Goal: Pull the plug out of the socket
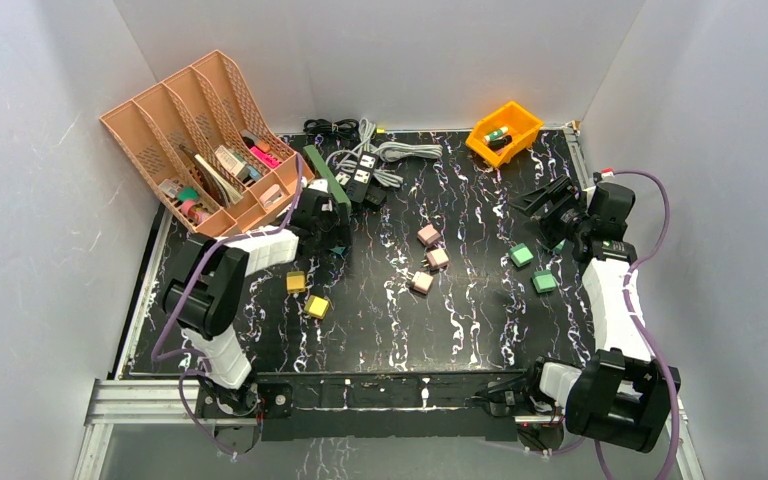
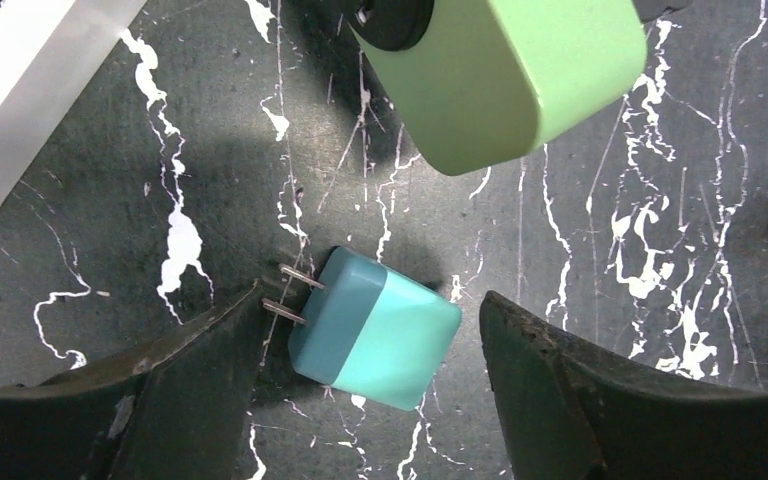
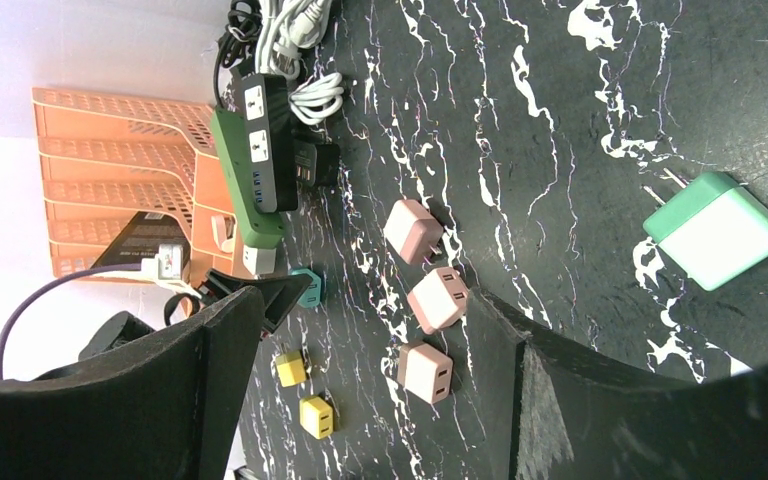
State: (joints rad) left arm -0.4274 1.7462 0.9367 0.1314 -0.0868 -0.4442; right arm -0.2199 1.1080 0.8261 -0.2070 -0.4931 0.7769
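The teal plug (image 2: 375, 330) lies loose on the table (image 2: 610, 250) with bare pins, so it seems already pulled. The left gripper (image 2: 372, 318) stands apart around it, and the right gripper (image 3: 375, 310) is apart and empty.

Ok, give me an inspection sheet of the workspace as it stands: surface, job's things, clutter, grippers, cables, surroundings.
Surface: black marbled table, white veins.
Job's things: teal plug lying loose, prongs bare, near the green power strip; black power strip beside it.
Clutter: pink plugs, yellow plugs, green plugs, orange bin, peach organizer.
Grippers: left gripper open around the teal plug; right gripper open, empty.
Cables: grey cords coiled at the back; purple arm cables.
Surroundings: white walls.
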